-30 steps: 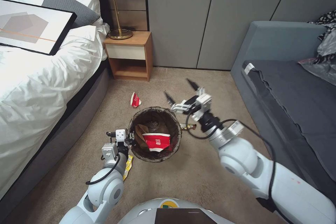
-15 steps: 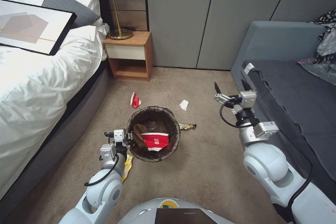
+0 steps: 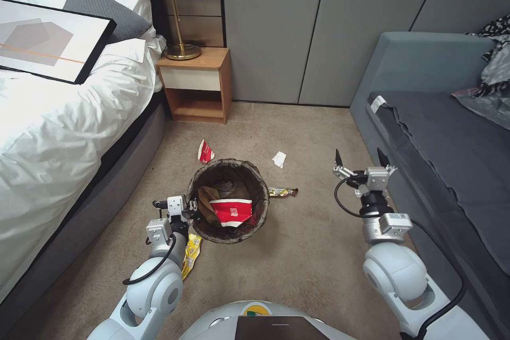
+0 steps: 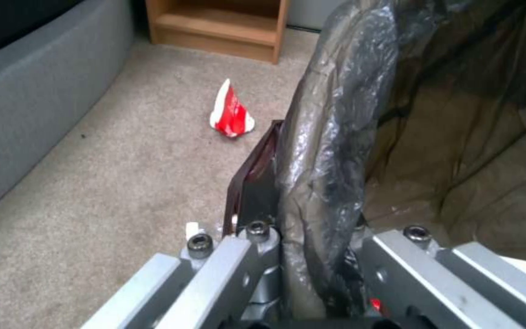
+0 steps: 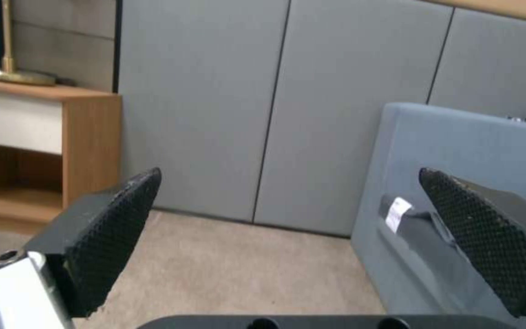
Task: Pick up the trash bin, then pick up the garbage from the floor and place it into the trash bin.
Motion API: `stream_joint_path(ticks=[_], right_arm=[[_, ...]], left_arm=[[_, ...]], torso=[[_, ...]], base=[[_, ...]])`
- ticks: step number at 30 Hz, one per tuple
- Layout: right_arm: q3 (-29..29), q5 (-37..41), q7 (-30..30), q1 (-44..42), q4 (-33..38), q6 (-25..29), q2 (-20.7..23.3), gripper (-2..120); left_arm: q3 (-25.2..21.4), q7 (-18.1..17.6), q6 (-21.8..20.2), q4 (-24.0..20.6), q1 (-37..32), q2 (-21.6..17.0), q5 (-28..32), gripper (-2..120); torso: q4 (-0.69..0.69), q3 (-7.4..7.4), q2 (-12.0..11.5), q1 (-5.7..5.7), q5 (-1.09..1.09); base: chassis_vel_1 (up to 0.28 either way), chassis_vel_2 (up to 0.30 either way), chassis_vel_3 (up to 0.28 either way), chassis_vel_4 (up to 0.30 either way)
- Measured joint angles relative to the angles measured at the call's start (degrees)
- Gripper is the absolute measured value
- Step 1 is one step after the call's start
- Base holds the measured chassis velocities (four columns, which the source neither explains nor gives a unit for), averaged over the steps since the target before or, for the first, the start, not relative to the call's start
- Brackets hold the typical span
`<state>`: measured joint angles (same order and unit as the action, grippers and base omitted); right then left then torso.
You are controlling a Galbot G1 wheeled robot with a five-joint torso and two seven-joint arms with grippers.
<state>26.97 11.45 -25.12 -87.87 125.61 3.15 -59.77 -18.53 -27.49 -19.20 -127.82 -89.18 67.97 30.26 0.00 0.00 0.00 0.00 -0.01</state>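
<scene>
Round dark-lined trash bin (image 3: 228,200) on carpet centre holds one red-white paper cup (image 3: 230,211); left claw (image 3: 192,213) clamped on its rim. Right claw (image 3: 360,158) empty, spread apart, right. Floor: one crushed cup (image 3: 205,151), tissue (image 3: 279,159), gold wrapper (image 3: 282,191), yellow bag (image 3: 191,254).

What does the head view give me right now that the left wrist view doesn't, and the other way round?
Head view alone: the right gripper open and empty beside the sofa, the white tissue wad, the gold candy wrapper, the yellow snack bag under the left arm, and a red-and-white cup inside the trash bin.

Left wrist view alone: the left gripper shut on the bin's liner-wrapped rim, one finger either side of the wall.

Both: the crushed red-and-white paper cup on the carpet, the nightstand, the bin.
</scene>
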Motion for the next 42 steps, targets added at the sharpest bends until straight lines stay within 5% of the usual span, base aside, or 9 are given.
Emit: stream_joint_path(ticks=[26, 42], right_arm=[[-1.34, -1.67, 2.14, -1.34, -0.79, 0.69, -1.01, 100], [-1.42, -1.42, 2.13, -0.99, -0.70, 0.29, -0.64, 100]], left_arm=[[-0.21, 0.02, 0.19, 0.74, 0.64, 0.31, 0.02, 4], [0.06, 0.08, 0.28, 0.96, 0.73, 0.37, 0.02, 4]], torso=[[-0.01, 0.00, 0.00, 0.00, 0.01], [-0.02, 0.01, 0.00, 0.00, 0.00]], base=[[0.000, 0.000, 0.000, 0.000], [-0.132, 0.122, 0.120, -0.121]])
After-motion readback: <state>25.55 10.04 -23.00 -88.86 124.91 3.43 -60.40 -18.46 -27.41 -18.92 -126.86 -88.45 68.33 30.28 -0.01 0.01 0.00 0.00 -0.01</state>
